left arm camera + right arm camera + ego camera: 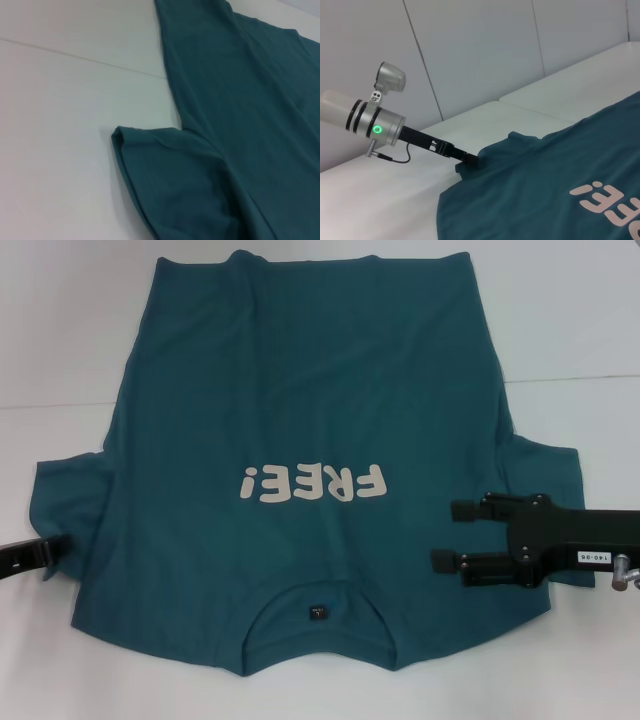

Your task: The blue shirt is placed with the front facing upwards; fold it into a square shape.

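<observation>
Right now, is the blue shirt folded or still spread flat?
Spread flat: the blue shirt shows its full front, both sleeves out, nothing folded over.

White table (60, 660), blue shirt (300, 390) spread flat

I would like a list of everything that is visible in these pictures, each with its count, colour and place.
blue shirt: one, dark teal-blue, spread flat on the table, front up, collar toward the robot.
FREE! print: one, white, middle of the shirt's front.
label: one, dark, inside the collar.
table: one, white, under the shirt.
wall panels: several, white, behind the table.
left gripper: one, black, at the tip of the shirt's left sleeve.
right gripper: one, black, open, above the shirt's right sleeve.
</observation>
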